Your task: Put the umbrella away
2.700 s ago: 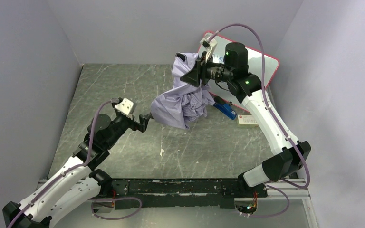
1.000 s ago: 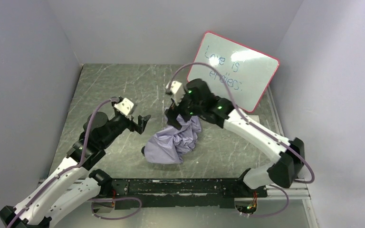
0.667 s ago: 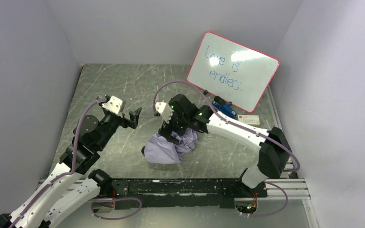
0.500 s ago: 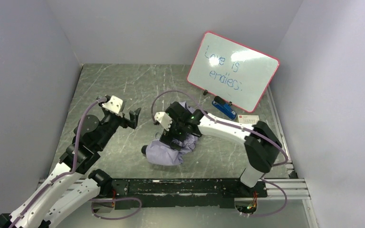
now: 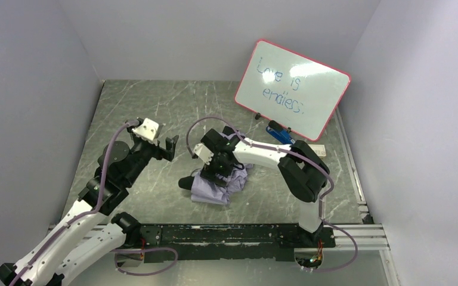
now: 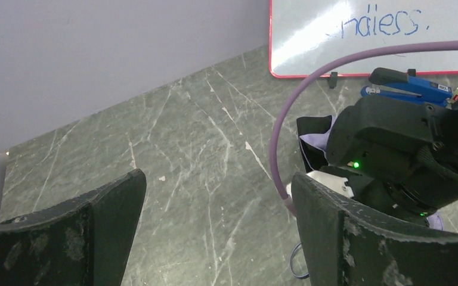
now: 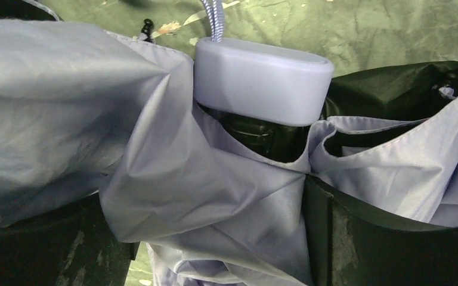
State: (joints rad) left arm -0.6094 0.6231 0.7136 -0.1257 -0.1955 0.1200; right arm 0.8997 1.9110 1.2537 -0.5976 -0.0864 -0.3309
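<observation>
Umbrella (image 5: 217, 189): lies as a loose lavender heap on the counter (image 5: 155, 107), about the middle and somewhat toward the near edge; it is not yet rolled or strapped.
Handle (image 7: 261, 78): pale rounded block with a cord loop (image 7: 214, 15); just below it we see the black shaft (image 7: 256, 134) inside the folds.
Handling: we judge it light. The cloth is soft and probably slippery, so it will slide and spill out of a grip. Handle and shaft are the only stiff parts, so we would take hold there and not on cloth alone.
Right tool (image 7: 214, 238): spread wide, astride the bundle just below the handle. The cloth touches both fingers (image 7: 364, 238), but the shaft is apart from them, so nothing is gripped.
Left tool (image 6: 214, 238): released and empty, hovering over bare counter to the left of the umbrella.
Whiteboard (image 5: 292, 89): stands at the far right corner; the blue handwriting reads "Love is endless".
Blue stapler (image 5: 281, 133): at the foot of the whiteboard; its label is too small to read.
Brand: we see none on the umbrella.
</observation>
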